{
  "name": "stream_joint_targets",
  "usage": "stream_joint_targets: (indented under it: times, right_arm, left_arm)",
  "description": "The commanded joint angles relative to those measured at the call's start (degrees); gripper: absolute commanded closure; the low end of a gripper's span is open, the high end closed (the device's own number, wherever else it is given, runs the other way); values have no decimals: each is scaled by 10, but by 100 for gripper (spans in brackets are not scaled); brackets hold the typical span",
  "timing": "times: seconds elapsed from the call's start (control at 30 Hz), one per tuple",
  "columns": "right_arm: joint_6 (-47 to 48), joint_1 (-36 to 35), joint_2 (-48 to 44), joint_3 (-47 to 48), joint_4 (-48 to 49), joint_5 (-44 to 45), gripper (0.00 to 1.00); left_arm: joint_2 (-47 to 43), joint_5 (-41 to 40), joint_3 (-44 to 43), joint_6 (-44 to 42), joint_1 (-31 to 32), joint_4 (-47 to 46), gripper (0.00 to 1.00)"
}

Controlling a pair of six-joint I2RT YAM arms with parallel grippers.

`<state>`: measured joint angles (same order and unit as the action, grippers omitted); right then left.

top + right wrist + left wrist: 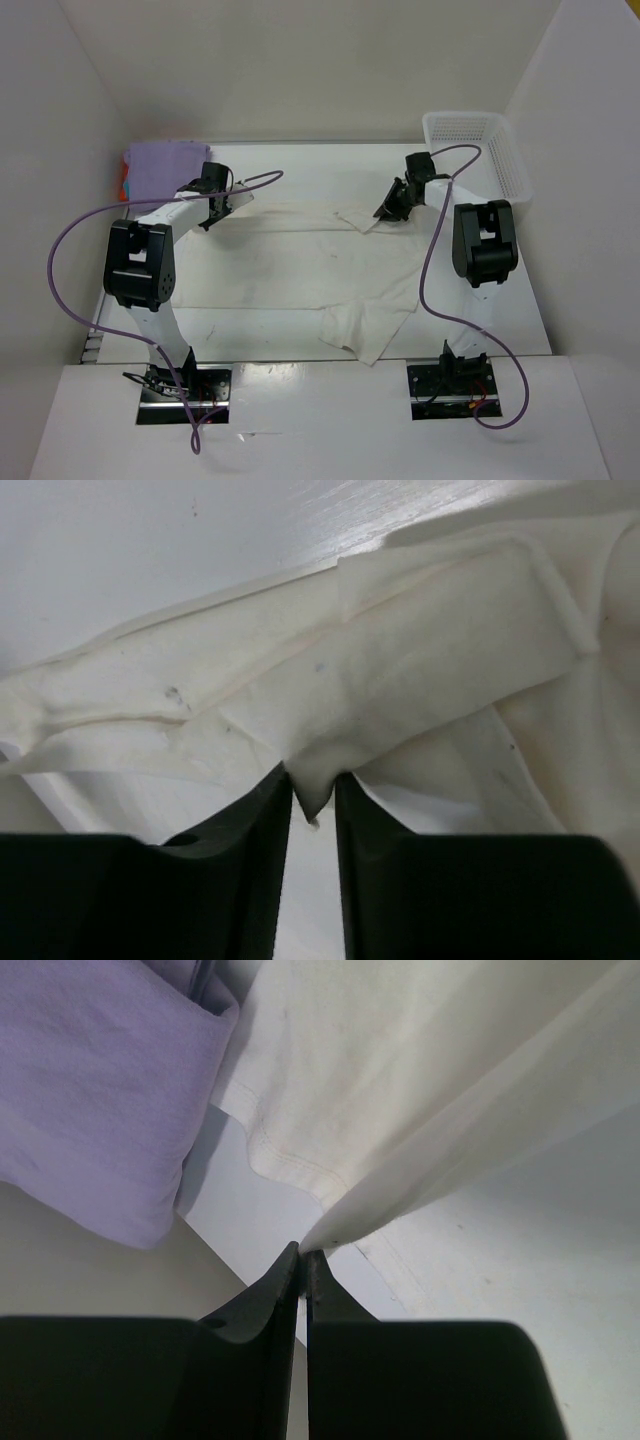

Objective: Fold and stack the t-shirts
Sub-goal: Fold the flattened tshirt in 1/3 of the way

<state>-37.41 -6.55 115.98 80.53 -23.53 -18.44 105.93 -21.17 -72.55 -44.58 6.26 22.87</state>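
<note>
An off-white t-shirt [330, 262] lies spread across the middle of the table, one part trailing toward the near edge. My left gripper [211, 221] is shut on its left edge [420, 1110], with the cloth pinched at the fingertips [303, 1250]. My right gripper [384, 212] is at the shirt's far right part, its jaws closed around a small fold of the off-white cloth [400, 680] that wedges between the tips [312, 782]. A folded lavender t-shirt [165, 168] [90, 1090] lies at the far left corner, with an orange edge [120, 186] showing under it.
A white mesh basket [480, 150] stands at the far right corner against the wall. White walls enclose the table on the left, back and right. Purple cables loop from both arms over the table.
</note>
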Motion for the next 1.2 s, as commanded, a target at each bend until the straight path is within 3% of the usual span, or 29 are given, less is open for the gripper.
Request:
stream_joint_targets:
  times: [0.0, 0.07, 0.17, 0.27, 0.63, 0.83, 0.9, 1.0, 1.17]
  right_arm:
    - [-3, -4, 5, 24, 18, 16, 78]
    - [-3, -4, -9, 24, 4, 24, 91]
    - [-3, -18, -42, 14, -13, 39, 100]
    - [-8, -29, -92, -22, -27, 33, 100]
    - [-39, -65, -247, -195, -66, -5, 100]
    - [-51, -89, -236, -236, -48, -12, 100]
    - [-51, -89, -231, -241, -41, -12, 93]
    - [-51, -89, -218, -241, -41, -6, 84]
    - [-46, -89, -218, -236, -41, 16, 83]
  left_arm:
    - [6, -4, -3, 14, 2, -2, 92]
    - [6, -4, 2, 14, 2, -2, 92]
    - [-1, -9, 7, 9, 2, -8, 96]
    - [-19, -14, 25, 2, 2, -14, 100]
    - [-62, -22, 102, -40, 8, -12, 100]
    - [-56, -17, 107, -40, 8, -5, 94]
    - [-50, -17, 107, -45, 8, 0, 91]
    - [-50, -23, 112, -52, 8, -7, 91]
    - [-93, -34, 117, -74, 8, -34, 98]
